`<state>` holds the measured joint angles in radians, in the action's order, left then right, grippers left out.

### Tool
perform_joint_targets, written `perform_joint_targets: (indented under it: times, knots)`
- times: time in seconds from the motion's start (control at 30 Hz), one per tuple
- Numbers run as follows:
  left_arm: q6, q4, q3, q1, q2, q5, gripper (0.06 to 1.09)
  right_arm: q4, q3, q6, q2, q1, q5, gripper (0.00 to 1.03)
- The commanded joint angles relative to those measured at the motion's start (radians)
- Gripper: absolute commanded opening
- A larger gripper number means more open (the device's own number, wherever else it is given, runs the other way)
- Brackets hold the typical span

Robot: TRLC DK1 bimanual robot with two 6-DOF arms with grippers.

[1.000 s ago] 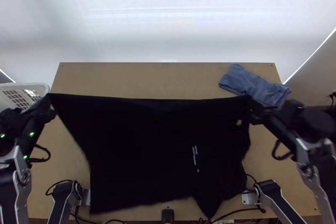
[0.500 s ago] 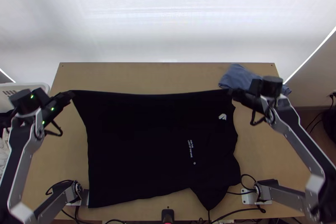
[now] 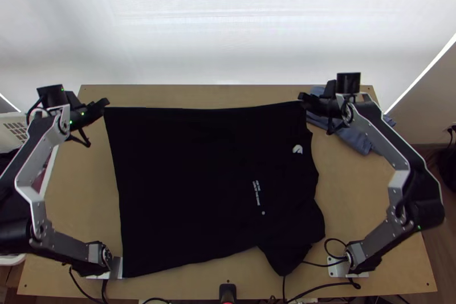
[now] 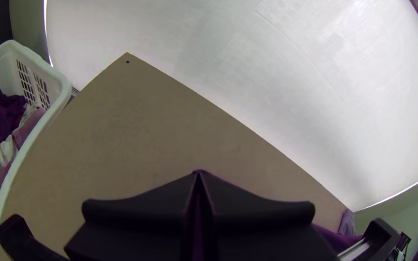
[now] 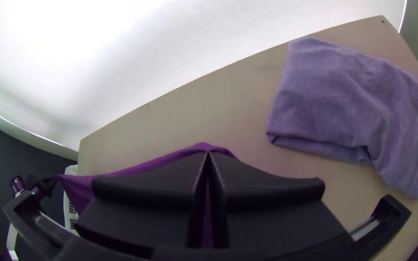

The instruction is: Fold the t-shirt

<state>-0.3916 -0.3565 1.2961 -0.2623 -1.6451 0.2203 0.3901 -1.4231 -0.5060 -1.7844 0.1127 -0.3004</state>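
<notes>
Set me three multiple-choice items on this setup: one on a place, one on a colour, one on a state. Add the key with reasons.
1. Where on the table is the blue cloth?
A) Near left corner
B) Middle of the near edge
C) Far right part

2. What colour is the basket?
A) White
B) Green
C) Red

3. How is the black t-shirt now?
A) Rolled up tightly
B) Broadly spread, its far edge stretched between two grippers
C) Folded into a small square

Key:
1: C, the top view shows it there, partly behind the right arm.
2: A, its rim and slotted walls are white.
3: B, the left gripper and right gripper are closed on it, with the edge running between them in the top view.
</notes>
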Motion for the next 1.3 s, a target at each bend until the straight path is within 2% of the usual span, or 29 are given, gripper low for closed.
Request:
perform_joint_targets:
  times: [0.0, 0.43, 0.7, 0.93, 1.0, 1.27]
  knots:
    - [0.007, -0.053, 0.131, 0.006, -0.111, -0.022, 0.09, 0.044, -0.115, -0.048, -0.098, -0.01, 0.01, 0.03]
    - [0.002, -0.233, 0.465, 0.026, -0.392, -0.047, 0.09, 0.331, -0.599, -0.042, -0.417, -0.058, 0.057, 0.03]
    - [-0.01, -0.337, 0.643, 0.037, -0.507, -0.048, 0.09, 0.444, -0.783, -0.035, -0.533, -0.056, 0.076, 0.03]
    - [-0.032, -0.49, 0.698, 0.057, -0.475, -0.035, 0.09, 0.543, -0.801, -0.042, -0.54, -0.036, 0.076, 0.03]
    - [-0.032, -0.533, 0.689, 0.058, -0.447, -0.002, 0.09, 0.576, -0.8, -0.037, -0.532, -0.031, 0.076, 0.03]
    - [-0.016, -0.552, 0.568, 0.057, -0.291, 0.073, 0.09, 0.721, -0.797, -0.023, -0.5, -0.018, 0.078, 0.03]
